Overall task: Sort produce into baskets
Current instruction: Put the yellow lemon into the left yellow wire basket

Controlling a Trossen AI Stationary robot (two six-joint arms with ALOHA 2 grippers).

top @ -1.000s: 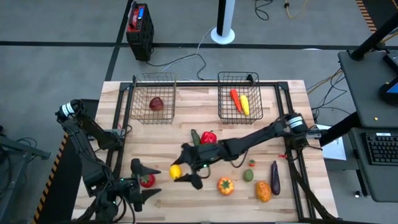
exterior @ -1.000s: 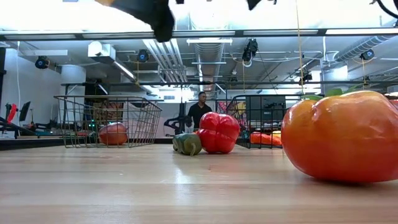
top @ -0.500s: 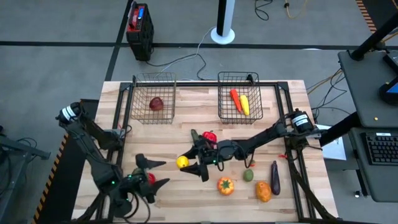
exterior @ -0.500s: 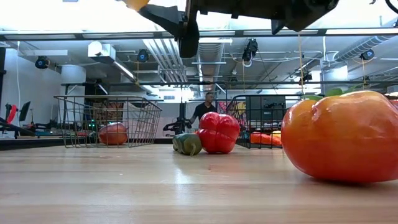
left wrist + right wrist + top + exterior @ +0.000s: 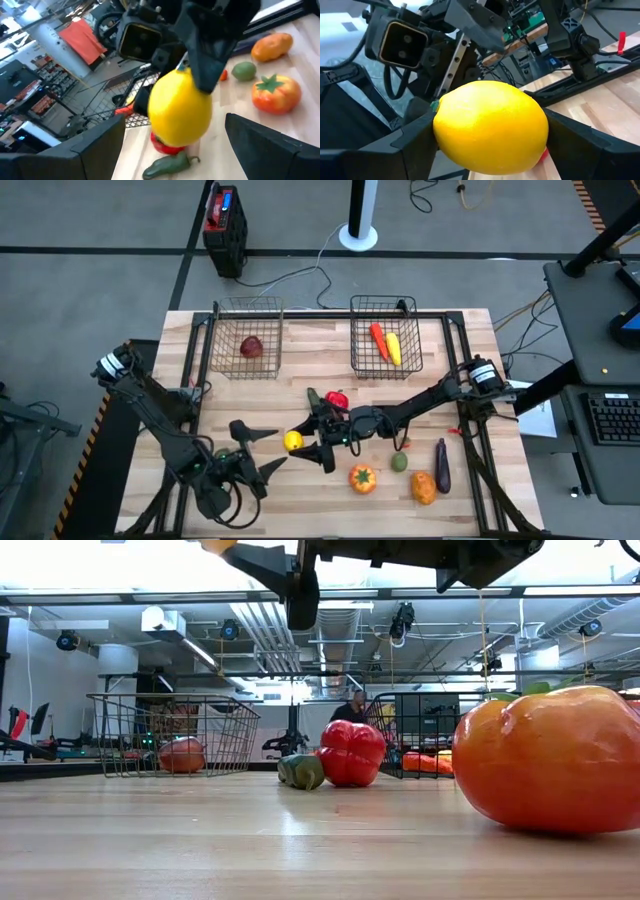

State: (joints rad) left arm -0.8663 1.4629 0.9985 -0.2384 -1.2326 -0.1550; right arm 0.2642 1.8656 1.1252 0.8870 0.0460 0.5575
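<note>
A yellow lemon [image 5: 293,441] hangs above the table's middle, with my right gripper [image 5: 303,440] shut on it. My left gripper [image 5: 272,450] stands open just left of the lemon, pointing at it. In the left wrist view its fingers [image 5: 75,150] frame the lemon [image 5: 180,110] without touching it. The left basket [image 5: 247,340] holds a red fruit [image 5: 251,347]. The right basket [image 5: 385,338] holds a carrot and a yellow piece. A red pepper [image 5: 337,398] and a green pepper [image 5: 314,400] lie on the wood. My right gripper pinches the lemon between its two fingers [image 5: 415,142], one on each side of its round body [image 5: 445,130]. The fingers reach in about level from the table's right side. The lemon is lifted clear of the table.
An orange tomato [image 5: 363,478], a green lime [image 5: 400,463], a purple eggplant [image 5: 442,464], an orange piece [image 5: 423,488] and a small red piece [image 5: 406,443] lie near the front right. The baskets stand along the far edge. A red-and-black box [image 5: 224,225] sits on the floor beyond.
My right gripper has carried the lemon a little up and toward the far edge, rolling its wrist, then held still. My left gripper has swung toward the table's right, closing on the lemon, and stays open.
</note>
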